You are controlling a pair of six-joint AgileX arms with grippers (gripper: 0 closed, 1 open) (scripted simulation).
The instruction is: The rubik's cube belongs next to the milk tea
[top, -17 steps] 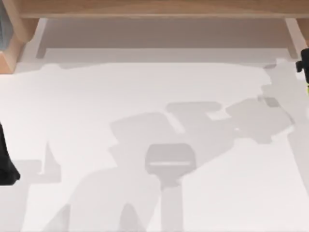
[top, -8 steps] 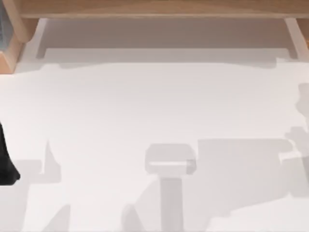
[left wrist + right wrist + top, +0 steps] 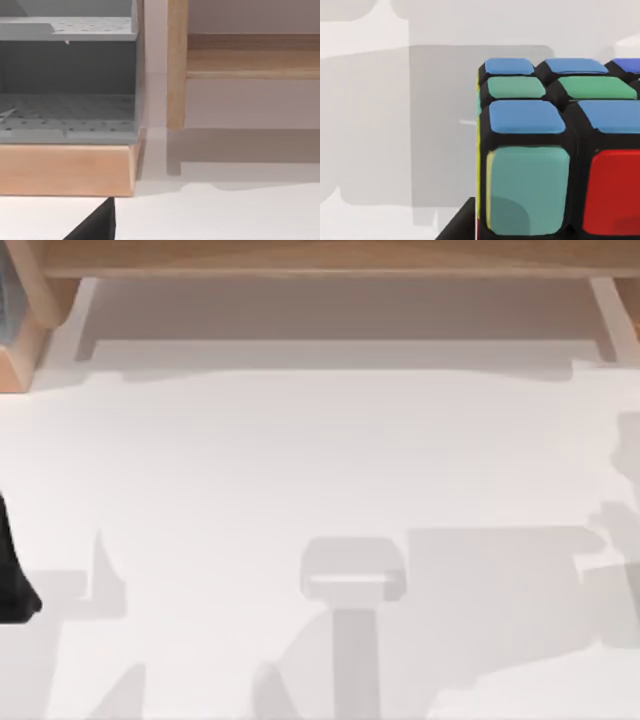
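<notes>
The rubik's cube [image 3: 560, 150] looms very close in the right wrist view, showing blue, green, teal and red squares between black lines. It hangs above the white table and casts a square shadow there. A black finger [image 3: 457, 226] of my right gripper [image 3: 555, 222] lies against the cube's side, and the gripper is shut on it. My left arm [image 3: 12, 580] rests at the top view's left edge, with one dark fingertip [image 3: 97, 225] in the left wrist view. The milk tea is out of view.
A wooden shelf [image 3: 320, 258] runs along the back of the white table [image 3: 320, 460]. At the back left, a grey perforated rack [image 3: 67, 90] sits on a wooden base [image 3: 65, 167] beside a wooden post [image 3: 176, 65]. Arm shadows fall across the table's front and right.
My right arm's dark part has left the top view's right edge. Its shadow slid from the table's middle toward the right front, then held still. The left arm has not moved.
</notes>
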